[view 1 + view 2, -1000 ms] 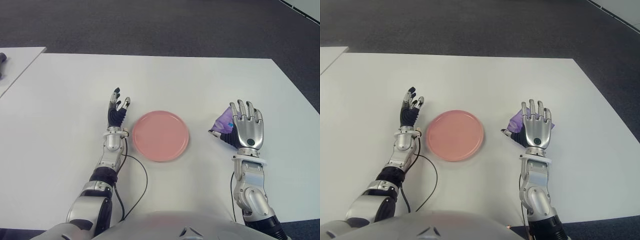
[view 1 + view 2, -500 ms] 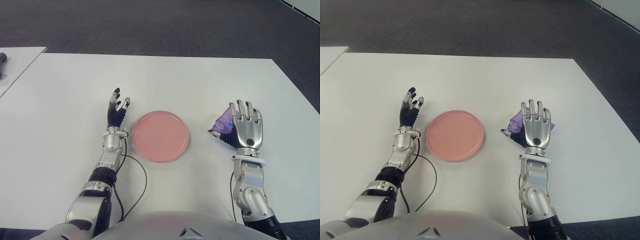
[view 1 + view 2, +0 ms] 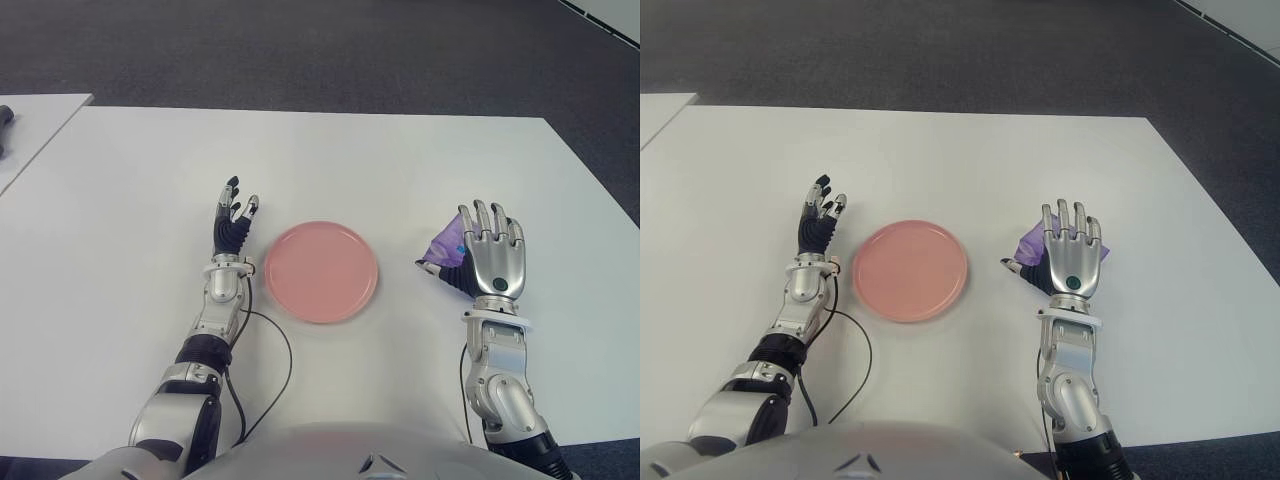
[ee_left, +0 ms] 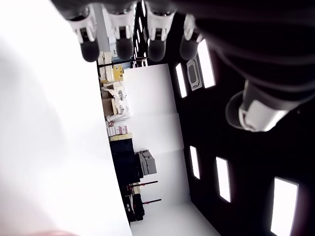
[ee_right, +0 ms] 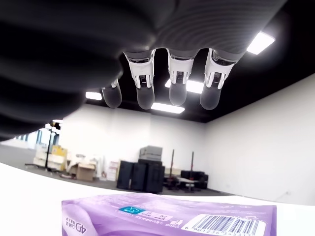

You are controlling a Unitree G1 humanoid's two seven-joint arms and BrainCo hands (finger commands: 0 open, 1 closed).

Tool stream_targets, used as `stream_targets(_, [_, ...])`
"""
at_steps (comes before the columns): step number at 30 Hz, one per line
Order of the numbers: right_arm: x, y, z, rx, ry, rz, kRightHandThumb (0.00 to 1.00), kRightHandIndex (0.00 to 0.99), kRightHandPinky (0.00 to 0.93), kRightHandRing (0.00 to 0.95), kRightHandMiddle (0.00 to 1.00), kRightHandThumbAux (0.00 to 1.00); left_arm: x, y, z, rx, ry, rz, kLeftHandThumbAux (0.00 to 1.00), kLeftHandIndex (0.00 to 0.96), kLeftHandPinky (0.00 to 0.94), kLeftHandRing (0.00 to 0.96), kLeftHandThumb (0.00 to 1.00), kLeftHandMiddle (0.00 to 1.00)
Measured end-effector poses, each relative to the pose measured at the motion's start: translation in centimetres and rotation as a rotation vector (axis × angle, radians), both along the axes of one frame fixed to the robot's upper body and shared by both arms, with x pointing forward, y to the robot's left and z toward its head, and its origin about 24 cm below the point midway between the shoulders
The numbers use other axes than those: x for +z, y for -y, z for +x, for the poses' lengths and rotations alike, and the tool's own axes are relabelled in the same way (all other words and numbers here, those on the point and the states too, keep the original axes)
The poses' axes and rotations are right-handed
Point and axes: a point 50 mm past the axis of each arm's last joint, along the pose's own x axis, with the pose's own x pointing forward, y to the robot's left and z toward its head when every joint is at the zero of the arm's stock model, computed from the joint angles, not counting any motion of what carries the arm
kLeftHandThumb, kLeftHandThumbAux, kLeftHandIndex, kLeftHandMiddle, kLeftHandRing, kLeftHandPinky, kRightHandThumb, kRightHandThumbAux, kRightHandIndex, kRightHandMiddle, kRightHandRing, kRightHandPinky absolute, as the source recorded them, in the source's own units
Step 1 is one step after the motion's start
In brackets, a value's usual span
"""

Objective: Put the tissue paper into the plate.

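A broad white rectangular table (image 3: 330, 160) is standing on dark grey carpet (image 3: 300, 50), and a second white tabletop (image 3: 30, 125) is showing at the far left edge of the head views. A round, shallow pink plate (image 3: 320, 271) is sitting near the middle of the table, with nothing in it.

The right hand (image 3: 492, 262) is hovering palm-down to the right of the plate, directly over a purple plastic-wrapped packet of tissue paper (image 3: 446, 243). Its fingers (image 5: 178, 84) are extending straight and slightly spread, and they are not closing on the packet; in the right wrist view the packet (image 5: 172, 216) is lying flat on the table below the fingertips, clear of them, with a barcode showing on its wrapper. The packet is lying well apart from the plate, on the plate's right side.

The left hand (image 3: 233, 231) is showing just beside the plate's left edge, fingers (image 4: 118, 42) pointing away from the robot, straight and loosely spread, holding nothing. A thin black cable (image 3: 270, 355) is looping on the table beside the left forearm.
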Motion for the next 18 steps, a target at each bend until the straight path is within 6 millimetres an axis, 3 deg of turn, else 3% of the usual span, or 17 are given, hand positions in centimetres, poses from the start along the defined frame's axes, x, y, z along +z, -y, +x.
stream_targets(18, [0.01, 0.02, 0.0, -0.001, 0.0, 0.0, 0.166, 0.0, 0.0, 0.0, 0.0, 0.358, -0.01, -0.06, -0.01, 0.001, -0.001, 0.001, 0.469, 0.0, 0.0, 0.0, 0.0, 0.0])
